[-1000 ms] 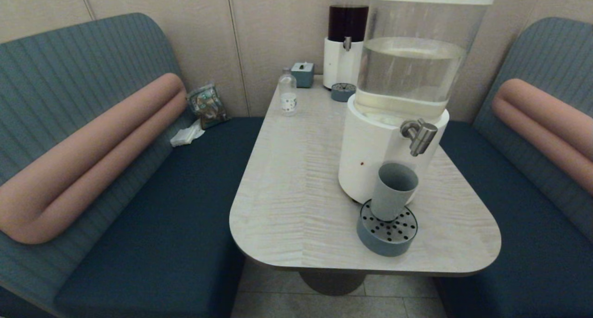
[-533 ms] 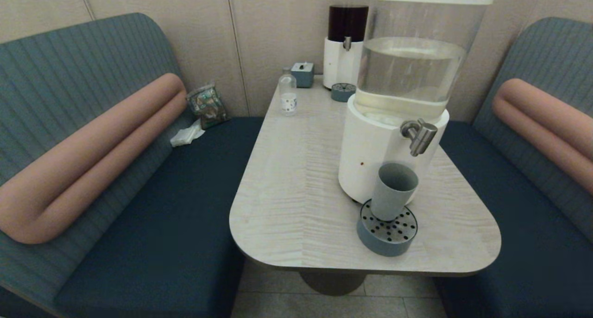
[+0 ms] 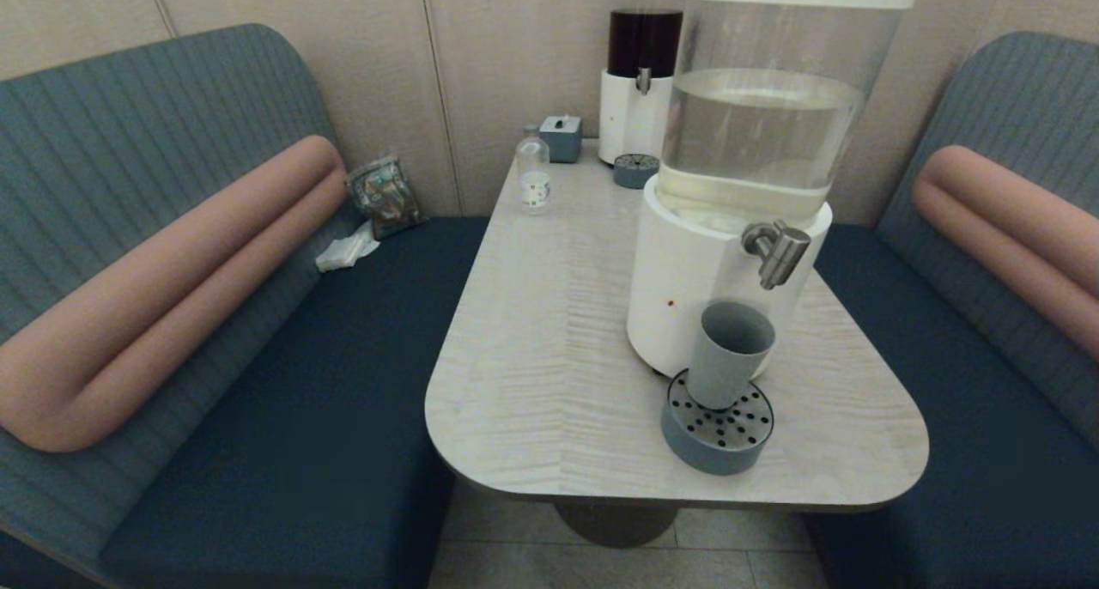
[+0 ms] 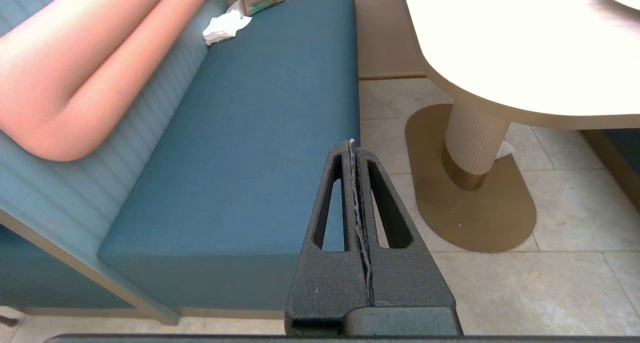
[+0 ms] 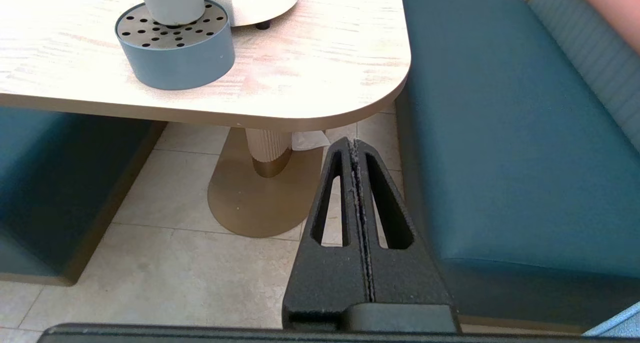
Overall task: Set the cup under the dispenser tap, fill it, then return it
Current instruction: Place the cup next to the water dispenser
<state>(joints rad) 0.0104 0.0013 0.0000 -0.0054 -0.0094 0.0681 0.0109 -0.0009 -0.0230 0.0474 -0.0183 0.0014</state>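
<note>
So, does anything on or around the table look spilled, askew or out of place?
Nothing spilled. The cup stands upright on the drip tray, beneath the dispenser tap. Only oddities: a crumpled tissue on the left bench and a white scrap on the floor by the table's foot.

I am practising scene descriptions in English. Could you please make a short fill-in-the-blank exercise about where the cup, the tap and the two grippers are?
1. The cup stands upright on the round perforated ____.
2. The dispenser tap is ____ the cup.
3. The fingers of the left gripper and of the right gripper are ____.
4. Both grippers hang below the level of the ____, holding nothing.

Missing words: drip tray; above; shut; table
</note>
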